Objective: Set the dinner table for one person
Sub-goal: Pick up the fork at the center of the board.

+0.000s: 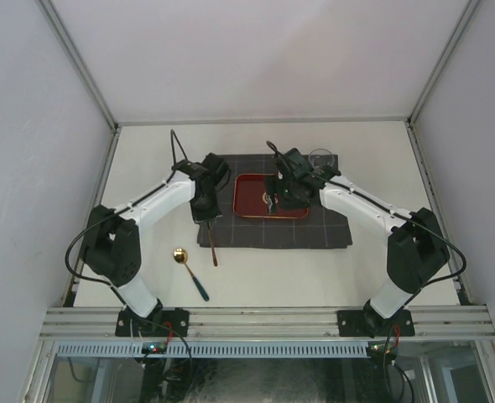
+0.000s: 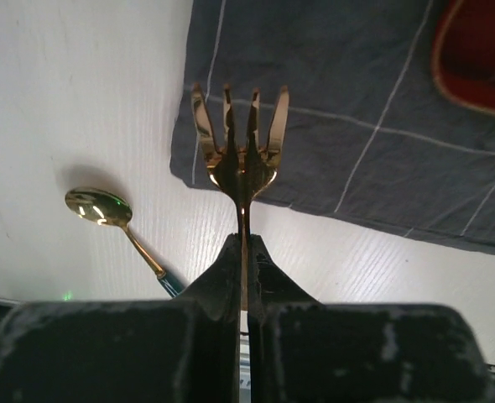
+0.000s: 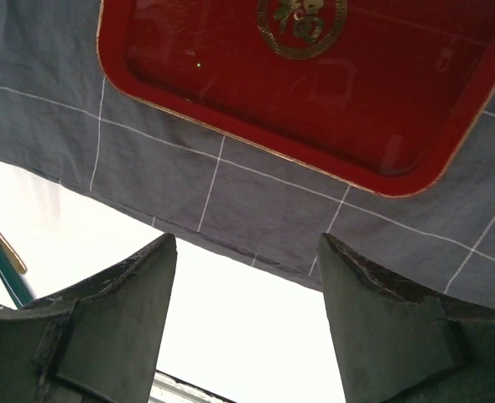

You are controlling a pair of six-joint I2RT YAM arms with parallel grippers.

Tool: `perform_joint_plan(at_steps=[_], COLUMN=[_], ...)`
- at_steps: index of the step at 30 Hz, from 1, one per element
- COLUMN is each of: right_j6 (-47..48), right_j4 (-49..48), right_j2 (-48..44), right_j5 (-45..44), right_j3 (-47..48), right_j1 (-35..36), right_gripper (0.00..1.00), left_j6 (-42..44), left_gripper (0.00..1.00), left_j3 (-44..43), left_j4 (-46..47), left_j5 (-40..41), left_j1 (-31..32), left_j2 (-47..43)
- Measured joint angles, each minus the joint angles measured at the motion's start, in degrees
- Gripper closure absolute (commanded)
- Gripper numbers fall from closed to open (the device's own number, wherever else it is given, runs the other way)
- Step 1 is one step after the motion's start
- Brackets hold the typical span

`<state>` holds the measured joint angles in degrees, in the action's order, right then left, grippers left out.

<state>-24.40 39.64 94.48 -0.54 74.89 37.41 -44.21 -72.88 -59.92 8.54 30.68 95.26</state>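
Fingers of the left gripper (image 2: 243, 252) are pinching a fork (image 2: 241, 159); the right gripper's (image 3: 247, 243) are hanging spread over grey cloth (image 3: 189, 176) on the white-walled dinner table (image 1: 315, 269), spoon (image 1: 191, 273) lying nearby.

— Left gripper (image 2: 244, 252)?
— Fingers pressed together on a fork (image 2: 241, 159) handle, tines jutting ahead of the tips.
— Right gripper (image 3: 247, 252)?
— Jaws spread wide, pointing down. Both arms reach forward, angled inward.

The tray (image 1: 268, 197) is sitting on the cloth (image 1: 315, 228), a glass (image 1: 320, 157) standing at its far right corner. A fork (image 2: 239, 159) is hanging above the near left corner, a spoon (image 1: 190, 273) lying on the table (image 1: 281, 273) in front.
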Motion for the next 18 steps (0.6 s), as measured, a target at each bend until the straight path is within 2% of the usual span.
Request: perform_joint_plan(at_steps=[8, 18], right_j6=[0.02, 0.0], right_j4=[0.44, 1.53], right_j2=[-3.04, -4.59], right_j5=[-0.46, -0.5], right_j3=[-0.28, -0.28], right_j1=[-3.13, -6.91], right_gripper=[0.32, 0.31], left_j6=[7.15, 14.08], left_gripper=[1.0, 1.0], left_j3=[-10.08, -18.45], left_j4=[-1.97, -2.78], left_j5=[0.59, -1.03], left_j1=[-1.81, -6.05], left_j2=[6.78, 15.67])
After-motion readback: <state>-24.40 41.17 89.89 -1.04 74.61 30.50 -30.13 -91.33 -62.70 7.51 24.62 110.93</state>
